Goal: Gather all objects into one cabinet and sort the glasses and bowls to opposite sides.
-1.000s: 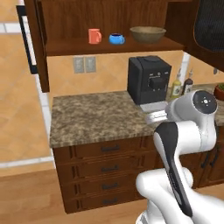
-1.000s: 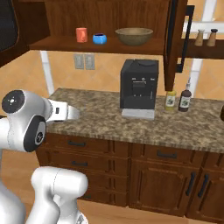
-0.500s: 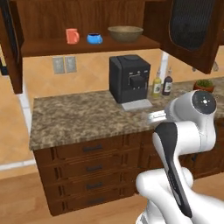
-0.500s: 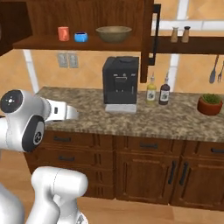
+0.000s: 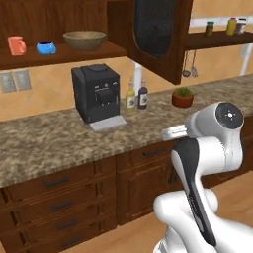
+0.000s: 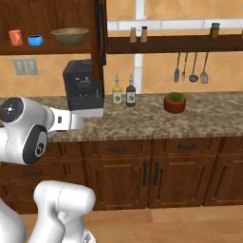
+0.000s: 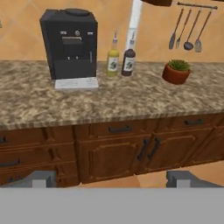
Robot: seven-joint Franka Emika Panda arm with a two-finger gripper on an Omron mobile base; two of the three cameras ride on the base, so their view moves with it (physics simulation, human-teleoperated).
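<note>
Hovering in front of the counter (image 7: pixel 109 103), the gripper (image 7: pixel 111 179) is seen with its tips spread wide and nothing between them, so it is read as open and empty. The coffee machine (image 7: pixel 70 41) is taken as landmark: two bottles (image 7: pixel 120 59) stand just right of it, a potted plant (image 7: pixel 176 72) further right, hanging utensils (image 7: pixel 186 30) above the plant.

Up and left of the coffee machine, the cabinet (image 5: pixel 64 52) is open, its mesh door (image 5: pixel 155 34) swung out above the bottles. On its shelf the orange-red mug (image 5: pixel 17 45), a blue cup (image 5: pixel 46 48) and the wooden bowl (image 5: pixel 85 39) are lined up, mug farthest left, bowl nearest the machine.

Compared with half a second ago, the whole scene has slid left in both base views: the base has been driven right, the things themselves were not moved. The cabinet is now left behind, which suggests more objects are being sought further right. Nothing carried yet; sorting judged as early.
</note>
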